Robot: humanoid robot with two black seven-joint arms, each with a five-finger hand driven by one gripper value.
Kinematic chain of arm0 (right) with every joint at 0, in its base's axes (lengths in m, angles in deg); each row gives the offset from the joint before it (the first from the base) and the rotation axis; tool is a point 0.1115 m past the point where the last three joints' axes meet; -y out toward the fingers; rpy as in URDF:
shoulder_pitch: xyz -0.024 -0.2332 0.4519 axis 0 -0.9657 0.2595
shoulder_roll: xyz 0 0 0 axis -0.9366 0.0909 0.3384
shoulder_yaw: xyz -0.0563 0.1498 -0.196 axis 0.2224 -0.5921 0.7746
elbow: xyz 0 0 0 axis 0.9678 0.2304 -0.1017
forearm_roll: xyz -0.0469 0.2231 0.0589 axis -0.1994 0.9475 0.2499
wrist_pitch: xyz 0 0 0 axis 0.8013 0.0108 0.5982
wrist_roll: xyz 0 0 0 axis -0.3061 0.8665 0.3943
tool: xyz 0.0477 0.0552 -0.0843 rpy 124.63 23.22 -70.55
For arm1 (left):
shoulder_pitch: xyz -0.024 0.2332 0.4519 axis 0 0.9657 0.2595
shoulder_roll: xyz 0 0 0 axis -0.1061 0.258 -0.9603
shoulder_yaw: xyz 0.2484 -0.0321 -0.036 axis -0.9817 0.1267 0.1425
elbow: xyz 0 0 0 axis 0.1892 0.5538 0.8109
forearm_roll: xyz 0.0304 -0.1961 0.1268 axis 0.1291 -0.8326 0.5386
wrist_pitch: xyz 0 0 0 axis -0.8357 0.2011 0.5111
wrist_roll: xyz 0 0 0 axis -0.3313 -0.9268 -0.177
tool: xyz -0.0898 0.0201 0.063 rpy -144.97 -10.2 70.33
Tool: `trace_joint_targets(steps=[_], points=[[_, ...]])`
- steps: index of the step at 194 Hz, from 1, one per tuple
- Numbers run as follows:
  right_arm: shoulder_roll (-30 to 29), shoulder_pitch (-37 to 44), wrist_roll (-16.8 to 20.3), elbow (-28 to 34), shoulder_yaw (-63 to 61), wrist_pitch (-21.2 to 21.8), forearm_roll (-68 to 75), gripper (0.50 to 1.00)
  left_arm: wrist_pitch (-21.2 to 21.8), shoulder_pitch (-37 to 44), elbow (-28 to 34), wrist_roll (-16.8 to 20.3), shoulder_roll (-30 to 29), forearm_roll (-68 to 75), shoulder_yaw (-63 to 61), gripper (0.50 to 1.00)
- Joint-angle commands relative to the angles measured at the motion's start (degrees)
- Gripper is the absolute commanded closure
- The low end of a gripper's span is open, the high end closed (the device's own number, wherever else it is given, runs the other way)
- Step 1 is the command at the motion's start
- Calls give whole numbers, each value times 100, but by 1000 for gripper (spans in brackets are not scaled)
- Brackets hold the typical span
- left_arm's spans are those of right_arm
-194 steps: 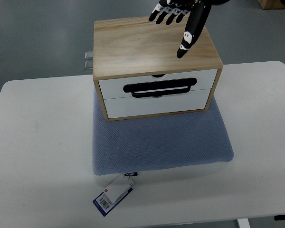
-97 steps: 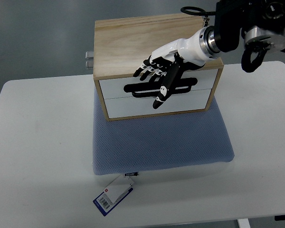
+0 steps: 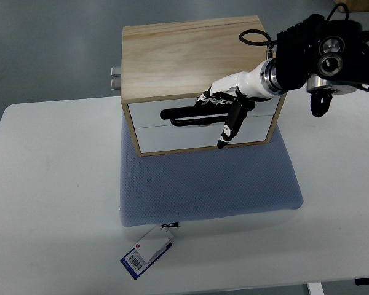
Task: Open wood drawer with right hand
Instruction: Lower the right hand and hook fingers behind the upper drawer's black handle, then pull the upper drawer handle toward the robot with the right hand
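A wooden box (image 3: pixel 190 55) with two white drawer fronts stands on a blue cushion (image 3: pixel 209 184). The upper drawer (image 3: pixel 147 110) carries a long black handle (image 3: pixel 181 114), and the lower drawer (image 3: pixel 172 136) sits beneath it. Both drawers are flush with the box front. My right hand (image 3: pixel 224 107), black and white, comes in from the right and rests against the right part of the handle. Black hand against black handle hides the grip. The left arm is out of view.
The cushion lies on a white table (image 3: pixel 49 184). A blue and white tag (image 3: pixel 146 252) hangs off the cushion's front edge. A small metal fitting (image 3: pixel 115 78) sticks out behind the box's left side. Grey floor lies beyond the table.
My right hand has come down from above the box top, over its front edge, to the drawer handle. The drawers have not moved.
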Motion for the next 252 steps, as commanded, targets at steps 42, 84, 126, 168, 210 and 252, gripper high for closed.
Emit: trace_joint_targets(steps=[42, 84, 126, 168, 210, 252], points=[[-64, -255, 0, -52, 29, 73, -234, 562, 0, 0, 8, 0, 0, 1, 0, 500], [-108, -281, 0, -61, 11, 530, -199, 562, 0, 0, 8, 0, 0, 1, 0, 500], [-47, -238, -64, -44, -59, 1303, -120, 560, 0, 0, 8, 0, 0, 1, 0, 500], [50, -194, -143, 44, -156, 1945, 3, 560, 0, 0, 17, 0, 0, 1, 0, 500], [217, -194, -240, 273, -244, 2237, 74, 560, 0, 0, 8, 0, 0, 1, 0, 500], [489, -194, -257, 528, -340, 2237, 293, 560, 0, 0, 8, 0, 0, 1, 0, 500]])
